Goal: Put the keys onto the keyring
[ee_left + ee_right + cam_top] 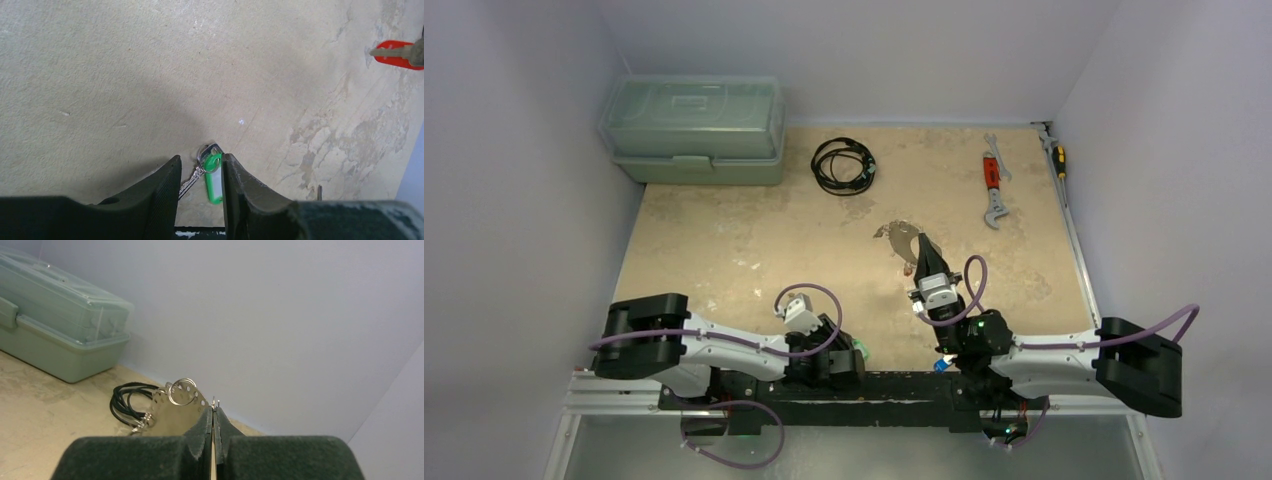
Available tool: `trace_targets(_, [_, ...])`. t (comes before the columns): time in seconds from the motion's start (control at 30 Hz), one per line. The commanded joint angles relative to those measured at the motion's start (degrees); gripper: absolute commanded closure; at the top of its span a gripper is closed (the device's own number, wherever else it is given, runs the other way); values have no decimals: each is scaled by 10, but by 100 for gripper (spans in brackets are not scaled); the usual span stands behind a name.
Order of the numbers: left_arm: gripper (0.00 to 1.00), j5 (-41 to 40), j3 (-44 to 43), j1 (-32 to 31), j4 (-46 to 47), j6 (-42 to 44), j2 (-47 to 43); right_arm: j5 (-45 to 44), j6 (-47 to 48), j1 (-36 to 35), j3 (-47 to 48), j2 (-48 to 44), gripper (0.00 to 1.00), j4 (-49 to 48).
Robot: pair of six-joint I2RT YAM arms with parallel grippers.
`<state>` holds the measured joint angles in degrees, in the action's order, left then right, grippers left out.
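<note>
Left gripper (201, 159) is down low over the green-tagged key (214, 176). The key sits right between its fingers, with the tag lying lengthwise along the gap. The small split ring is out toward the fingertips, and the silver blade slants back against the other finger. The jaws are narrowed around it, but I can't tell whether they're actually biting. That arm is folded in close to its base, clearly the nearer one. Right gripper (213, 412), pressed tight together, looks to be pinching the keyring (894, 233) wire at its tips, out ahead of it and well apart from the key.
</note>
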<state>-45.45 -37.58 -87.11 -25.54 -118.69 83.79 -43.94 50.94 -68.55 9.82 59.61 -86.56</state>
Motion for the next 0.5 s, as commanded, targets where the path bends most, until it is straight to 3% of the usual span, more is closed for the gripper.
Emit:
trace_targets(0.0, [67,-20,4,5,28,-28,18,6,-14,1,1,-9,100,-111])
trace_targets(0.47, [75,-8,-7,6,47,-16,51,1,-20,1,3,-11,100,-99])
